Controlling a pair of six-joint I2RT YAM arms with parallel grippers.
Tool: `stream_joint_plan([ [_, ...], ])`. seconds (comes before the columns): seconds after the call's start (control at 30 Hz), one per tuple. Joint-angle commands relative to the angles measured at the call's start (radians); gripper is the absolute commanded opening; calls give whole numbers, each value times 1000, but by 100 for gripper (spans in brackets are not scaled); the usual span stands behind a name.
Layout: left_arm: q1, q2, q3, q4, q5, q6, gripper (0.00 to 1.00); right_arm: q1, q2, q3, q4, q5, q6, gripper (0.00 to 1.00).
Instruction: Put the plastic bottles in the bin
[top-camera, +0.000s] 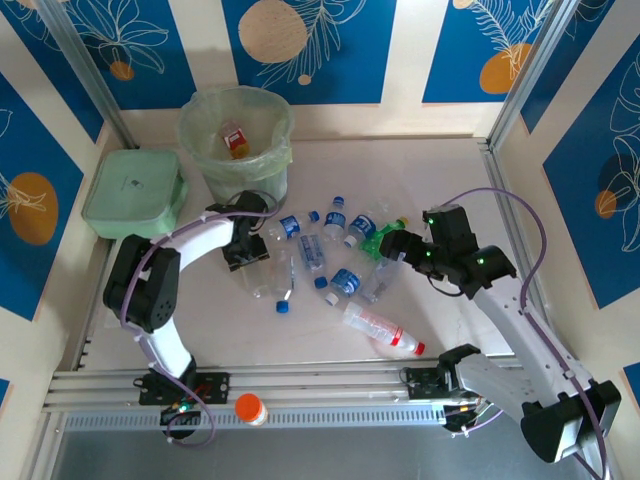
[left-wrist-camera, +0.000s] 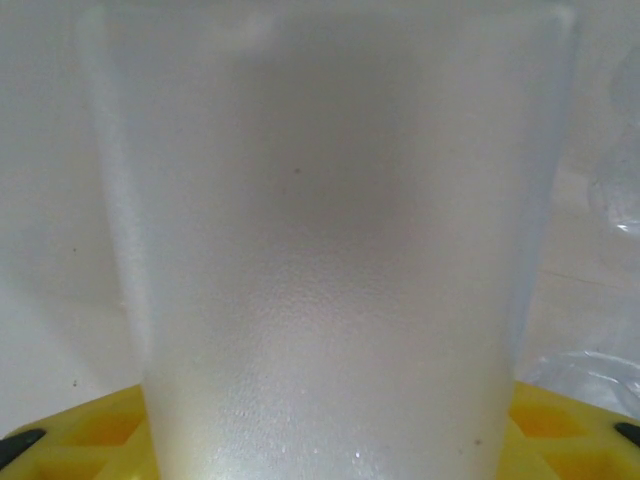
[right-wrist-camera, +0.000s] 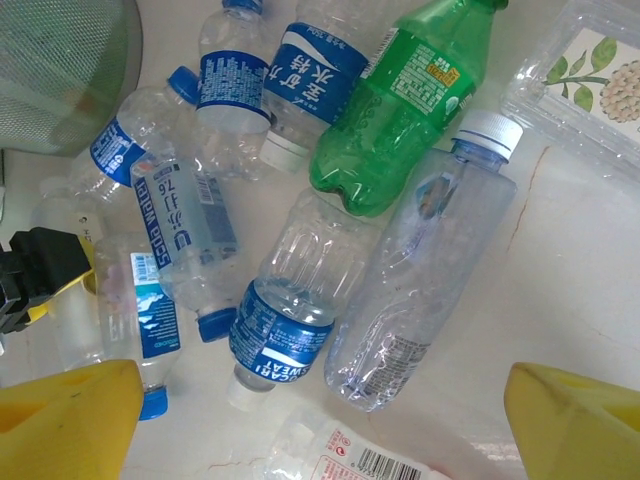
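Your right gripper (right-wrist-camera: 320, 430) hangs with its jaws spread wide over the plastic bottles (right-wrist-camera: 285, 330). The white-capped clear bottle (right-wrist-camera: 430, 270) lies between them, with the green bottle (right-wrist-camera: 400, 110) just beyond. The bottles look empty, light, thin-walled and slick, so pinch gently across the mid-body. Your left gripper (top-camera: 246, 254) has a frosted-looking bottle (left-wrist-camera: 330, 280) between its fingers, but I cannot tell whether it is clamped. The bin (top-camera: 222, 178) stands just past those jaws.
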Motion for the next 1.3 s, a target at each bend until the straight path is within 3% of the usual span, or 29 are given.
stream_joint_plan([
  [0.0, 9, -87, -20, -61, -8, 9, 54, 1, -43, -18, 11, -47, -14, 94],
  [0.2, 8, -293, -64, -92, 17, 50, 53, 10, -138, -47, 64, -107, -39, 93],
  [0.4, 0, -532, -88, -1, 217, 272, 49, 39, -197, -64, 151, -244, -89, 91],
  [0.57, -6, -657, -66, 80, 369, 388, 49, 94, -229, -45, 163, -205, -119, 91],
  [0.63, -9, -656, -21, 66, 379, 431, 44, 105, -235, -41, 167, -196, -129, 91],
  [0.93, 2, -562, 244, 86, 381, 523, 44, 124, -232, -37, 200, -189, -162, 91],
  [1.27, 121, -283, 584, 188, 364, 329, 41, 124, -203, 3, 222, -163, -204, 91],
])
